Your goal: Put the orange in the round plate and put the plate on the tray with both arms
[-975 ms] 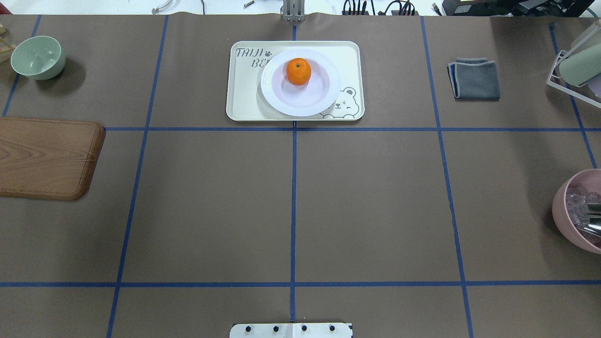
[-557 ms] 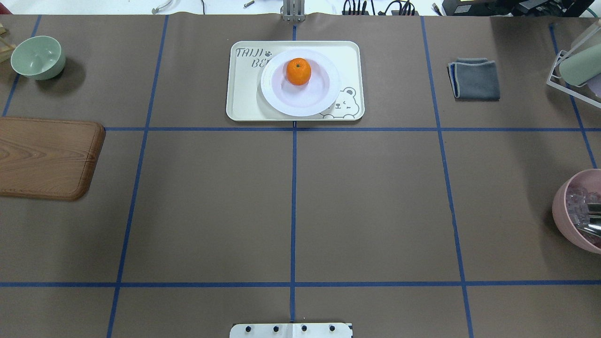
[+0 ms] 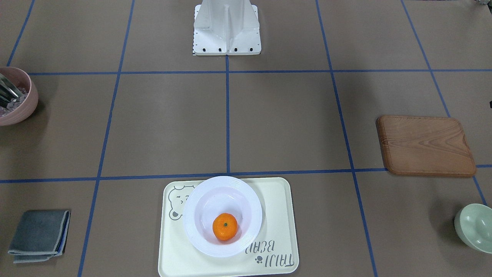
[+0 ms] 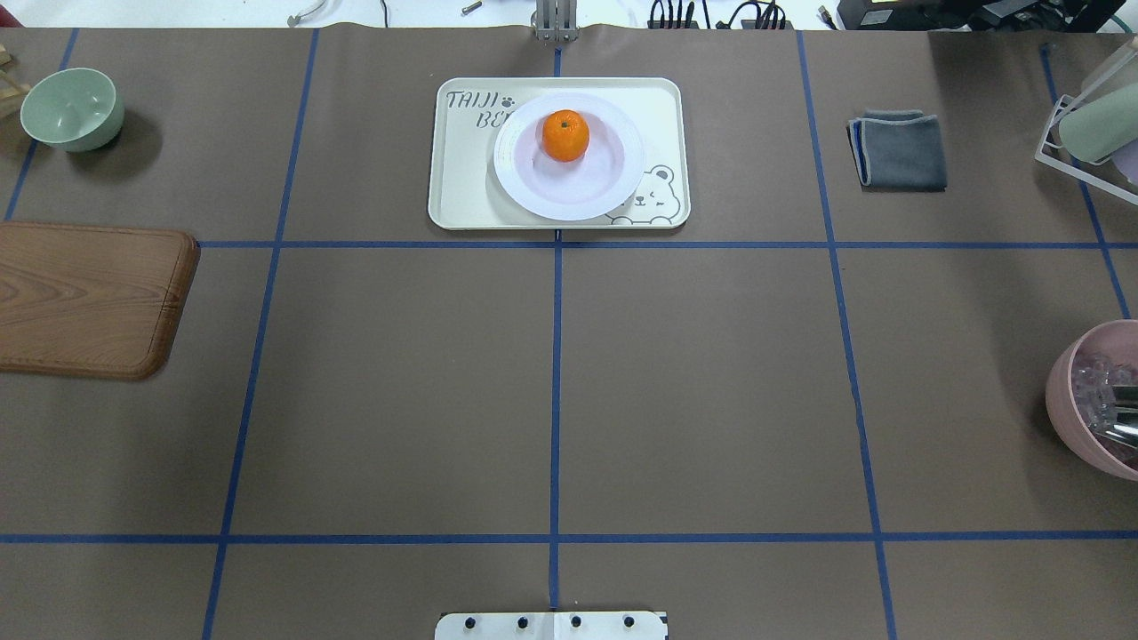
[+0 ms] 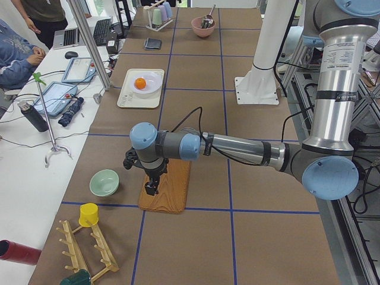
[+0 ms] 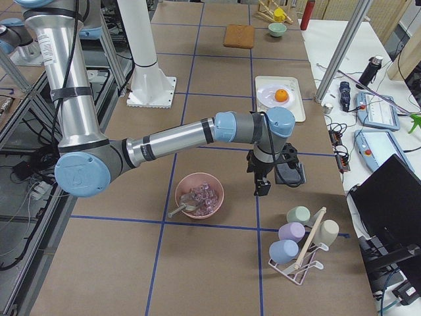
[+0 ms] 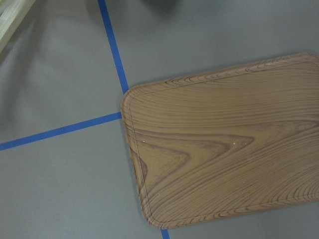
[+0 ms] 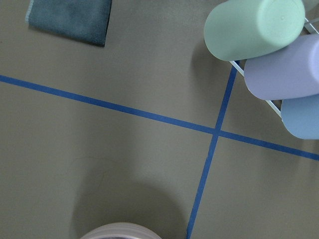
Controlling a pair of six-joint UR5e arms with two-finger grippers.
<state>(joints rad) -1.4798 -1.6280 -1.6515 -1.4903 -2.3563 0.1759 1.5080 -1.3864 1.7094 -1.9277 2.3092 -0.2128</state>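
Note:
The orange (image 4: 565,135) lies in the sunken centre of the white round plate (image 4: 533,191), and the plate rests on the cream bear tray (image 4: 462,178) at the table's far middle. The front-facing view shows the same: orange (image 3: 225,227), plate (image 3: 187,221), tray (image 3: 276,207). Both arms are away from the tray. My left gripper (image 5: 151,187) hangs over the wooden board and shows only in the left side view. My right gripper (image 6: 262,187) hangs between the pink bowl and the cup rack, seen only in the right side view. I cannot tell whether either is open or shut.
A wooden board (image 4: 89,298) and a pale green bowl (image 4: 71,108) sit at the left. At the right are a folded grey cloth (image 4: 900,149), a cup rack (image 4: 1089,124) and a pink bowl (image 4: 1098,400) with clear pieces. People sit at a side desk (image 5: 24,53).

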